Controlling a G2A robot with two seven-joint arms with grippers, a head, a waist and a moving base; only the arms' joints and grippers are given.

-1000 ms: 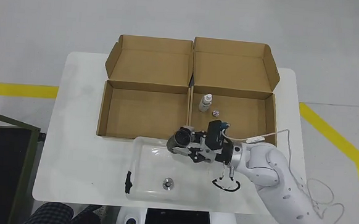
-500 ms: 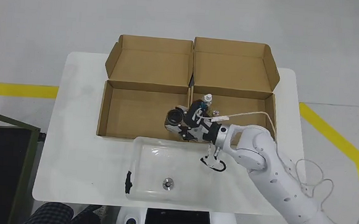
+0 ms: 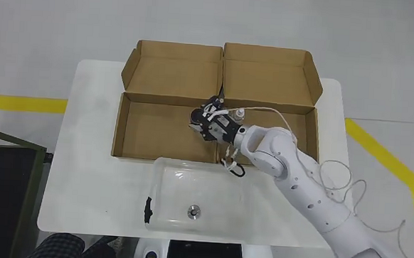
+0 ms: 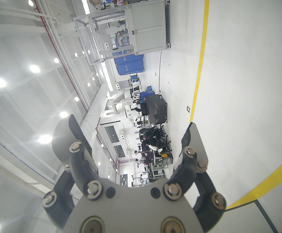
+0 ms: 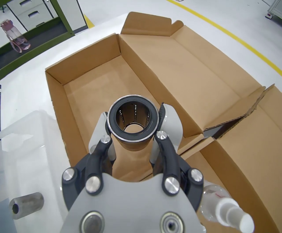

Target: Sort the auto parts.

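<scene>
Bearing now over left box (between right fingers)

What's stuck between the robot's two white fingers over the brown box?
A black ring-shaped bearing, hollow through the middle. The right gripper clamps it on both sides above the cardboard box. The right wrist view shows this.

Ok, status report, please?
Right tool shut on bearing, above empty box. Left tool open, holding nothing. Bottle in neighbour box, out of the way.
</scene>
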